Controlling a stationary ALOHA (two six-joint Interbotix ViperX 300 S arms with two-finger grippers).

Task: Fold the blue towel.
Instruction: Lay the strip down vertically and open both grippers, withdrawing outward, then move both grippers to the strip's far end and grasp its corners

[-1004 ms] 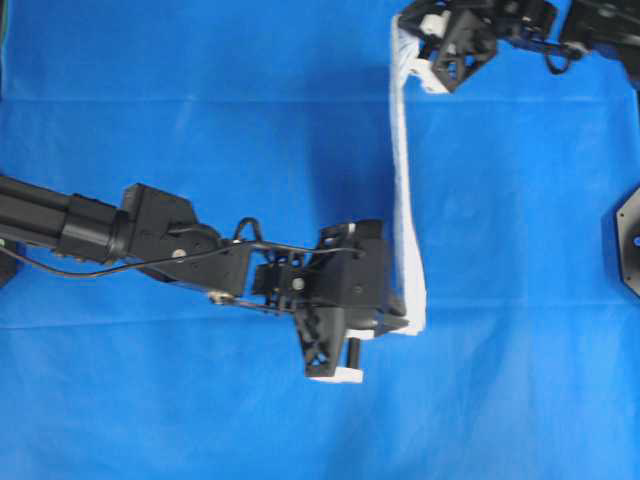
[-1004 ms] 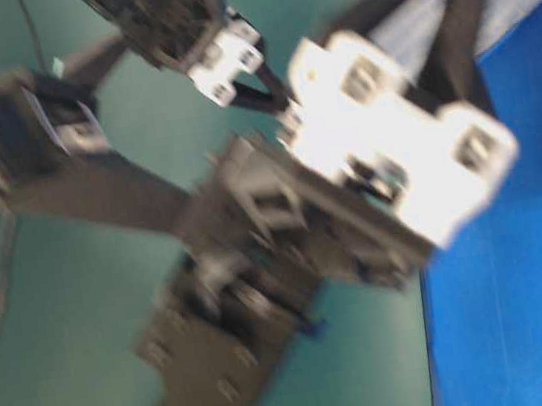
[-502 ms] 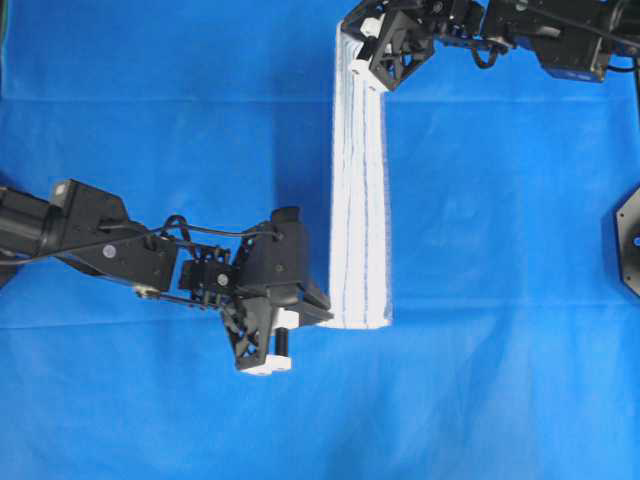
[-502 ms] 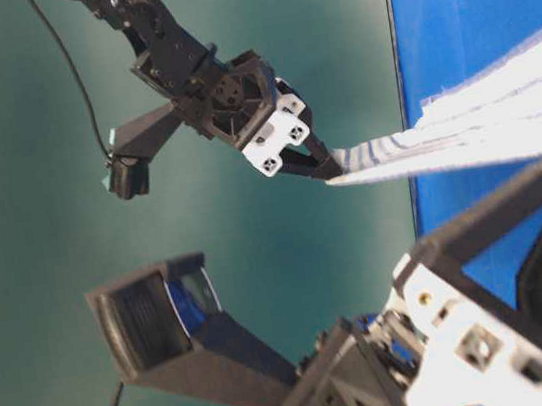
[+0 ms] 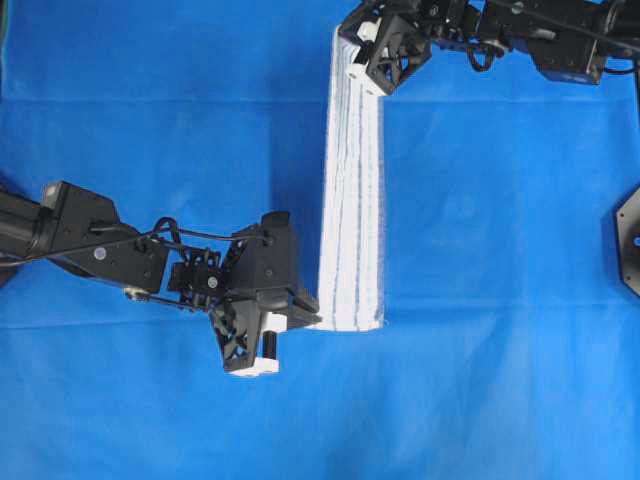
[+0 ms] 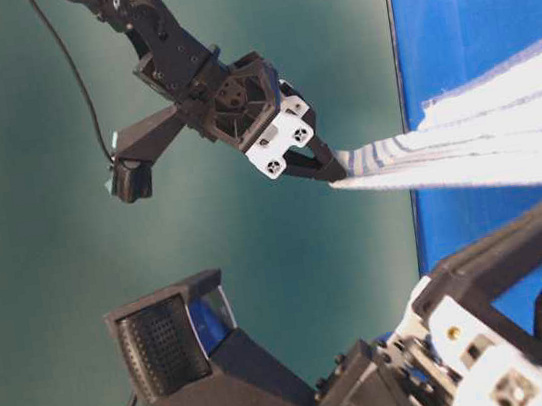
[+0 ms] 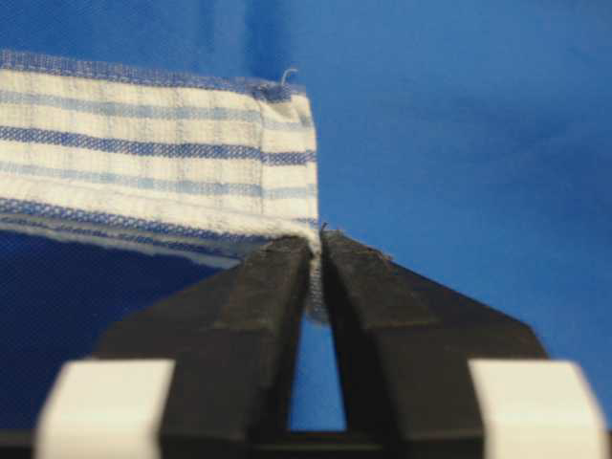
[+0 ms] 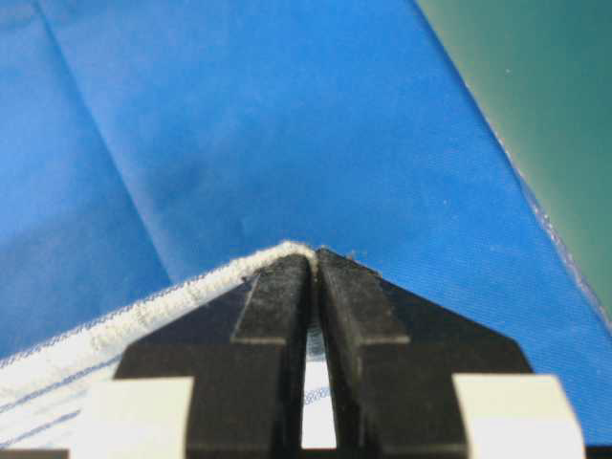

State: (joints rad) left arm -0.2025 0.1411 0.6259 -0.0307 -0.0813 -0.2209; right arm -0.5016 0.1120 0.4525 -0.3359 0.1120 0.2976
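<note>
The blue towel [image 5: 352,190], white with thin blue stripes, hangs stretched as a narrow band between my two grippers above the blue table covering. My left gripper [image 5: 308,311] is shut on its near corner; the left wrist view shows the jaws pinching the hem [image 7: 316,251], with the striped cloth [image 7: 153,153] running left. My right gripper [image 5: 352,40] is shut on the far corner; the right wrist view shows the jaws closed on the towel's edge [image 8: 314,254]. In the table-level view the right gripper [image 6: 332,172] holds the towel [image 6: 466,150] in the air.
The solid blue table covering [image 5: 150,130] spreads under everything, its far edge in the right wrist view [image 8: 535,220]. A black mount [image 5: 626,240] sits at the right edge. The left arm [image 5: 100,250] lies across the left side.
Both grippers have carried the towel leftward. It went from a slanted thin strip to a wider straight band. Over the last half second the motion is small.
</note>
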